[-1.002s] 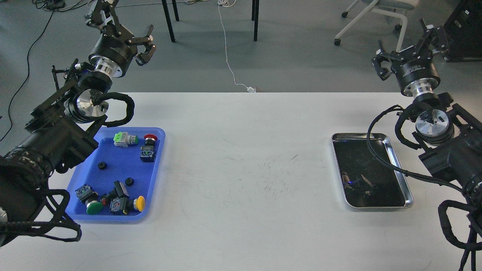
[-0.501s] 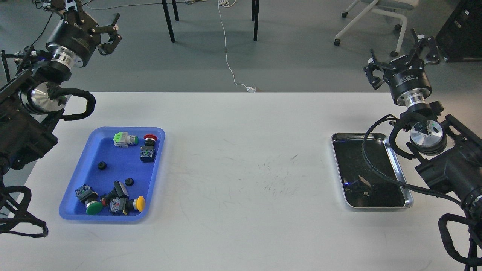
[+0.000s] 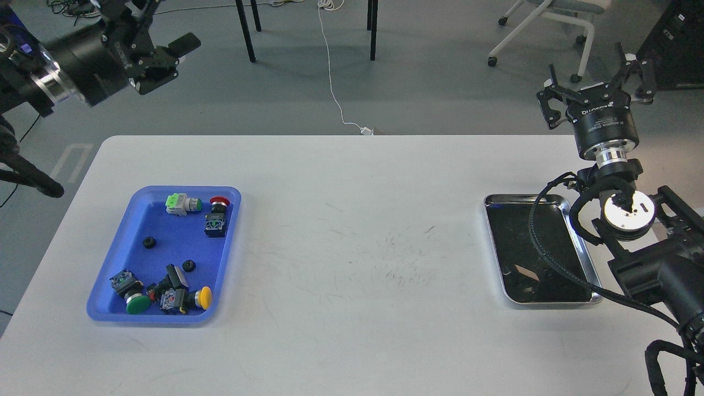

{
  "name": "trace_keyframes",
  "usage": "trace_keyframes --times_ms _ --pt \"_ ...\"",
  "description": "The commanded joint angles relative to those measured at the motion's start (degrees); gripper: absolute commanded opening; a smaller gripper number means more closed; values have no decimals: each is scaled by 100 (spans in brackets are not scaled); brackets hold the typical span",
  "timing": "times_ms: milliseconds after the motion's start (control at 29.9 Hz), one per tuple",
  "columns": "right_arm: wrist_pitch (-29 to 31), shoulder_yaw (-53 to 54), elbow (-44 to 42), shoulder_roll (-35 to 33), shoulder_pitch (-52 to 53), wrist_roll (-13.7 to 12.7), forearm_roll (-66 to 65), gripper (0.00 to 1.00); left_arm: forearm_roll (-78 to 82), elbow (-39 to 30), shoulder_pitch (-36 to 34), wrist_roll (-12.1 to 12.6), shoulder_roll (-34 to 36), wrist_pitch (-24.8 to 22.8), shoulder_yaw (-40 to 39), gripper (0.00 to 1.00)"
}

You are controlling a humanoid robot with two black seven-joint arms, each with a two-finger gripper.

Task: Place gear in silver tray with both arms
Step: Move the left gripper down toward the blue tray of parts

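Two small black gears (image 3: pixel 149 241) (image 3: pixel 189 265) lie in the blue plastic tray (image 3: pixel 165 225) at the table's left. The silver tray (image 3: pixel 495 250) sits at the right, its dark bottom holding no parts. My left gripper (image 3: pixel 170 58) is open and empty, high above the floor beyond the table's far left corner, well away from the blue tray. My right gripper (image 3: pixel 597 82) is open and empty, raised beyond the far edge, behind the silver tray. My right arm's cable crosses over the silver tray's right side.
The blue tray also holds several push-button switches with green (image 3: pixel 137 303), yellow (image 3: pixel 205 297) and red (image 3: pixel 219 201) caps. The white table (image 3: pixel 357 247) lies between the trays. Dark table legs (image 3: pixel 246 30) and a chair (image 3: pixel 550 16) stand on the floor beyond.
My left arm has swung up and out to the left, off the blue tray's corner and clear of the table. My right gripper has shifted slightly and turned more upright. Both grippers stayed open.
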Motion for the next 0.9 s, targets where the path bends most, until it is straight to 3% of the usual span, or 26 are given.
trace_keyframes --times_ms 0,167,368,434,635,869 --pt "1 44 127 -5 -98 -3 -1 99 1643 -355 412 0 271 123 59 91" --pt "28 132 119 -119 -151 6 -1 99 3885 -197 1167 0 289 579 77 91" --pt "45 132 110 -128 -222 6 -1 99 5636 461 1801 0 237 1265 269 91" --pt "45 132 110 -128 -222 6 -1 99 5901 707 1872 0 193 1476 419 91" --pt "28 141 110 -128 -230 6 -1 99 6227 1543 1863 0 -202 1969 1113 76" --pt "37 203 92 -163 -266 6 -1 99 6227 1640 1872 17 -405 2153 1237 70"
